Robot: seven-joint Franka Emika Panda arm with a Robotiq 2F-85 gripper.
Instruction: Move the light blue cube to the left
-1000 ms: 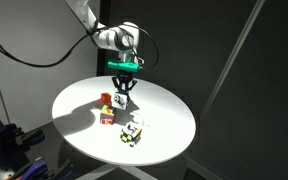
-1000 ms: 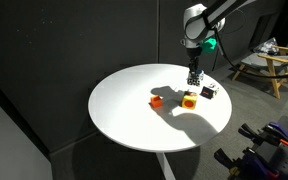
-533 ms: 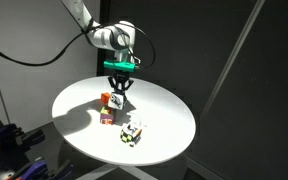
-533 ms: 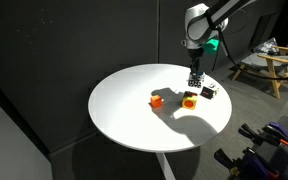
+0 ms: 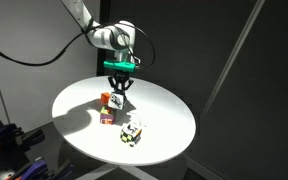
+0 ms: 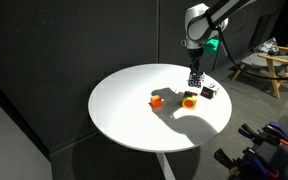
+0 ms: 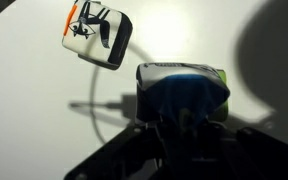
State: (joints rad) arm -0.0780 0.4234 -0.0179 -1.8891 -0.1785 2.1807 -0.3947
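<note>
**Desk:** How many cubes are on the table (image 5: 169,120), and where is the light blue cube (image 7: 182,82)?

**Photographer:** Four cubes can be counted in an exterior view. There is one small orange cube (image 5: 106,99), one multi-coloured cube (image 5: 106,117) in front of it, and one black, white and yellow-green patterned cube (image 5: 132,133) nearer the rim. The fourth is the light blue cube, low over the middle of the round white table. The single end effector (image 5: 119,98) has its fingers closed narrowly on that cube's sides. In the wrist view the blue top fills the space at the fingertips, and the cube's lower part is lost behind the dark fingers.

**Desk:** Anything close to it?

**Photographer:** A white cube with black and orange markings (image 7: 96,35) lies just beside it in the wrist view, tilted and not touching. Which of the other cubes that is cannot be told. In both exterior views the orange cube sits apart from the end effector.

**Desk:** And the room to move?

**Photographer:** All the cubes cluster in the middle of the table, none at the very edge. The patterned cube comes nearest to the rim. Wide bare tabletop stretches away on both sides of the group, with the broadest clear stretch beyond the orange cube in an exterior view.
</note>
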